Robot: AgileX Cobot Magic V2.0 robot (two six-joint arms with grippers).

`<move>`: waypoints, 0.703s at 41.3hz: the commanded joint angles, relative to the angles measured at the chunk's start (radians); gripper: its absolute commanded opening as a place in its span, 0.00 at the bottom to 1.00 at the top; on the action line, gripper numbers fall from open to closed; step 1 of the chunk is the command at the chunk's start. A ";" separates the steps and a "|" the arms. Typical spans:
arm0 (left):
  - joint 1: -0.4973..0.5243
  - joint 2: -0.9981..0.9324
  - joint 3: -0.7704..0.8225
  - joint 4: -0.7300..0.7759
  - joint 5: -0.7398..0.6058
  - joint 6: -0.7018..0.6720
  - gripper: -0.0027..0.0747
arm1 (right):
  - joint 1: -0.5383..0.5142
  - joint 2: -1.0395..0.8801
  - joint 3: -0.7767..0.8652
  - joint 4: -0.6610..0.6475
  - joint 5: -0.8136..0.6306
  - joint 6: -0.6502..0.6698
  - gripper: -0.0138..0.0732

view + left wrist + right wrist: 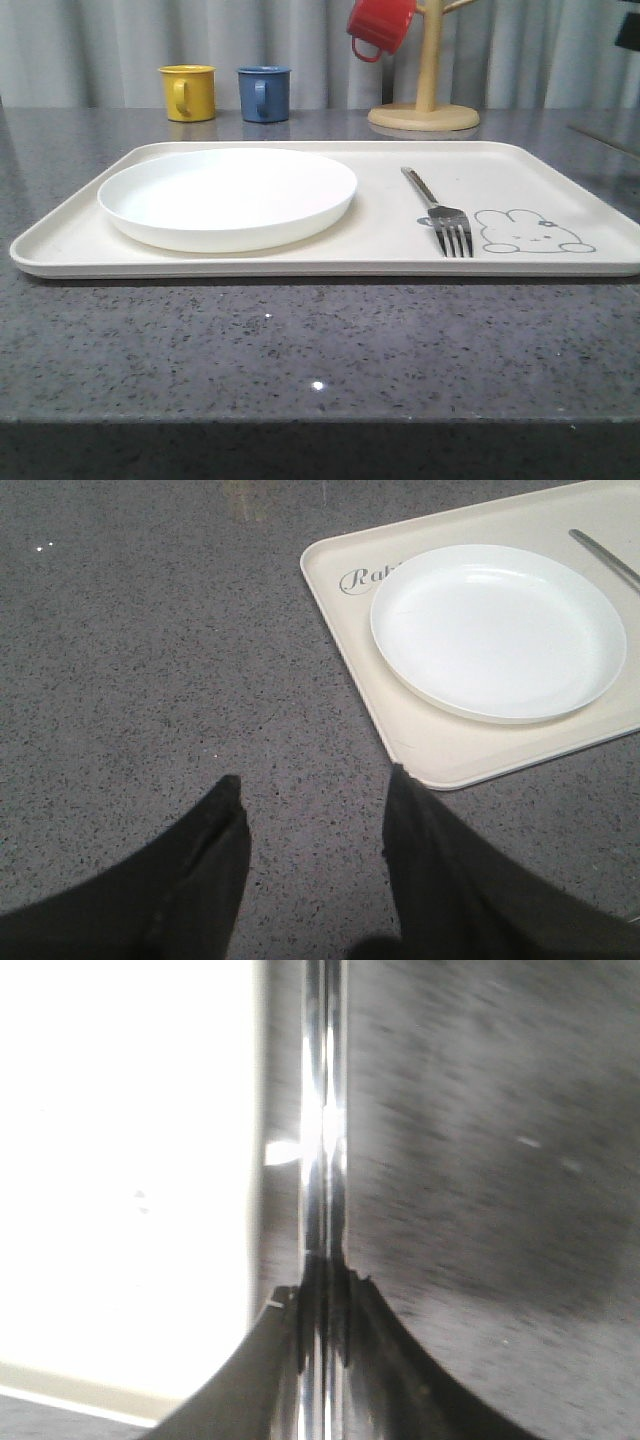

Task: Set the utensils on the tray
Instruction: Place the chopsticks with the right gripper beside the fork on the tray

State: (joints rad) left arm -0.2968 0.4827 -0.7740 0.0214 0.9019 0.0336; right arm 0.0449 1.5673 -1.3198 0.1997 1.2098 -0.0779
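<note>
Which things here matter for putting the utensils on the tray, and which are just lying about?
Job: tray; fork lying on it; a slim shiny utensil clamped in the right gripper.
Lying about: white plate, yellow mug, blue mug, red mug on wooden stand.

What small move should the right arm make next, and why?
Probably carry the shiny utensil onto the tray beside the fork. The right gripper is shut on it over the dark table; the fork already lies there.

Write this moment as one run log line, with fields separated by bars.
fork on tray, right of white plate | left gripper open over countertop | right gripper shut on chopsticks
</note>
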 commanded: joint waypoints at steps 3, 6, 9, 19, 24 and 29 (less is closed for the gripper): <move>-0.006 0.008 -0.025 -0.002 -0.074 -0.009 0.44 | 0.111 -0.031 -0.104 0.043 -0.003 0.078 0.25; -0.006 0.008 -0.025 -0.002 -0.074 -0.009 0.44 | 0.165 -0.009 -0.125 0.042 -0.018 0.129 0.25; -0.006 0.008 -0.025 -0.002 -0.074 -0.009 0.44 | 0.201 0.020 -0.128 0.040 -0.042 0.182 0.25; -0.006 0.008 -0.025 -0.002 -0.072 -0.009 0.44 | 0.236 0.106 -0.127 0.042 -0.086 0.312 0.25; -0.006 0.008 -0.025 -0.002 -0.072 -0.009 0.44 | 0.236 0.124 -0.127 0.042 -0.089 0.322 0.25; -0.006 0.008 -0.025 -0.002 -0.072 -0.009 0.44 | 0.236 0.140 -0.127 0.047 -0.084 0.361 0.25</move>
State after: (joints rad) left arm -0.2968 0.4827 -0.7740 0.0214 0.9019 0.0336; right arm 0.2807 1.7390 -1.4167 0.2354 1.1419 0.2598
